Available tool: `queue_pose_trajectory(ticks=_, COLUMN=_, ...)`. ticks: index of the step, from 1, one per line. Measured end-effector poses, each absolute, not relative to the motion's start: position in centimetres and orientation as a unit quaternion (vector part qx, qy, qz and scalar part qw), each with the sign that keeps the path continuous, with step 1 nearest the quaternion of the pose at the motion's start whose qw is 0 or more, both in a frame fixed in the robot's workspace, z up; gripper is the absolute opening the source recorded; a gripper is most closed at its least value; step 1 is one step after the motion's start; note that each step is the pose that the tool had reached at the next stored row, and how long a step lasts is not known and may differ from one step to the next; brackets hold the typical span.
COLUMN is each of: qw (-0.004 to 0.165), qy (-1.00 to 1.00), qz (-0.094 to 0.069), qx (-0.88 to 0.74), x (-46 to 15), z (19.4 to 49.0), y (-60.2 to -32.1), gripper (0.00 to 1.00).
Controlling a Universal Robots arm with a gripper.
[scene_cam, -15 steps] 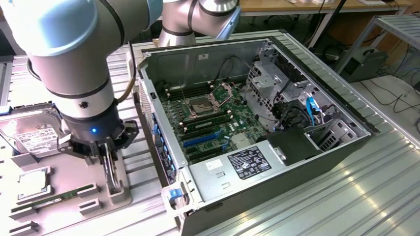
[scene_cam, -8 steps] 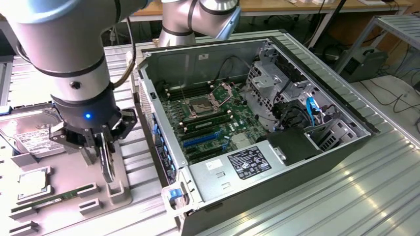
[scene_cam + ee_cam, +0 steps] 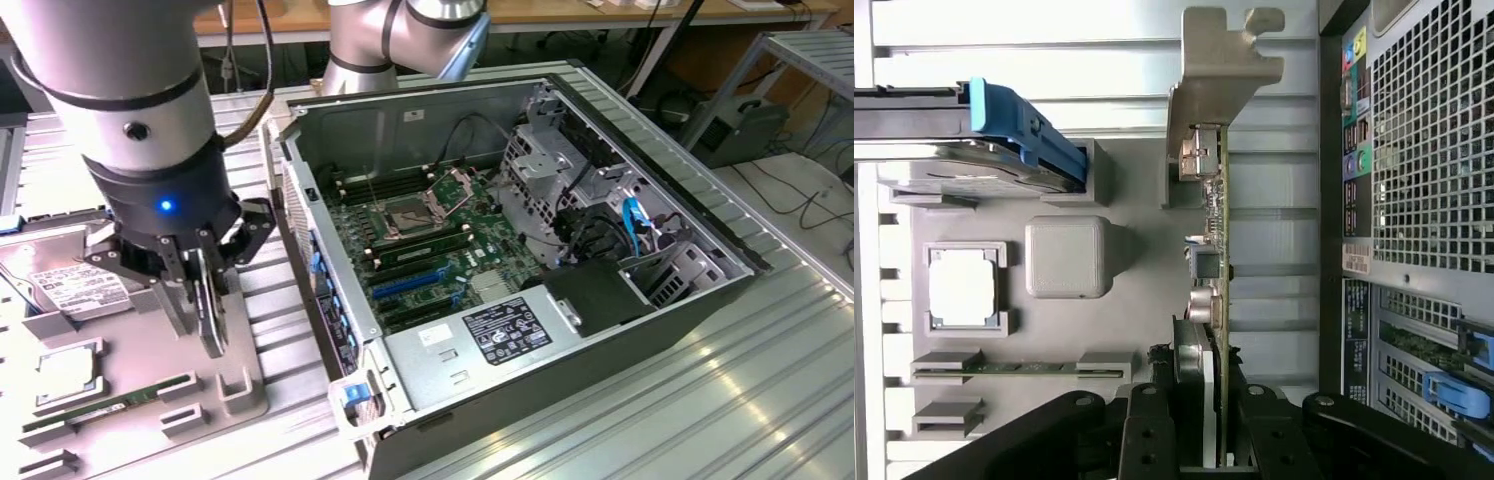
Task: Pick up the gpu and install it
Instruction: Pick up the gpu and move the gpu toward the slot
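Wrist view: the gripper point(image 3: 1204, 435) sits closest, jaws pinching the gpu point(image 3: 1220, 250) edge-on, its silver bracket point(image 3: 1219, 70) at the far end, near the perforated rear of the computer case point(image 3: 1434, 130). Behind it we note a gray tray point(image 3: 1144, 300) holding a processor point(image 3: 962, 285) and memory stick point(image 3: 1019, 367).
Exterior view: gripper point(image 3: 200, 300) holds the gpu point(image 3: 211, 325) upright over the tray point(image 3: 147, 345), beside the open computer case point(image 3: 400, 130); motherboard point(image 3: 427, 250) inside, hard drive point(image 3: 67, 285) in the tray.

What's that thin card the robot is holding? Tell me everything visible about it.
The gpu is a thin card, edge-on, with a greenish board edge, small metal parts along one face and a silver bracket at its end. It stands on edge over the grey tray, beside the open computer case, clamped by the gripper.
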State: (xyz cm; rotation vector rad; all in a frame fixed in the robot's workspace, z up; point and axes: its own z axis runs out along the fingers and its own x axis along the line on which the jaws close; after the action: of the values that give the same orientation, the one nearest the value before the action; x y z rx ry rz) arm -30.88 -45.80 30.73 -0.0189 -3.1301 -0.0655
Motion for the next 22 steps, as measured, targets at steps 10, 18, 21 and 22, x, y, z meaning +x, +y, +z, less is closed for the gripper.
queue_pose_trajectory(ticks=10, qw=0.005, qy=-1.0, qz=-0.022, qx=-0.006, x=-30.9, z=34.7, y=-45.8, gripper=0.28)
queue_pose_trajectory(ticks=18, qw=0.005, qy=-1.0, qz=-0.024, qx=-0.006, x=-30.9, z=37.4, y=-45.8, gripper=0.28)
queue_pose_trajectory(ticks=21, qw=0.005, qy=-1.0, qz=-0.024, qx=-0.006, x=-30.9, z=38.5, y=-45.8, gripper=0.28)
queue_pose_trajectory(ticks=22, qw=0.005, qy=-1.0, qz=-0.024, qx=-0.006, x=-30.9, z=38.8, y=-45.8, gripper=0.28)
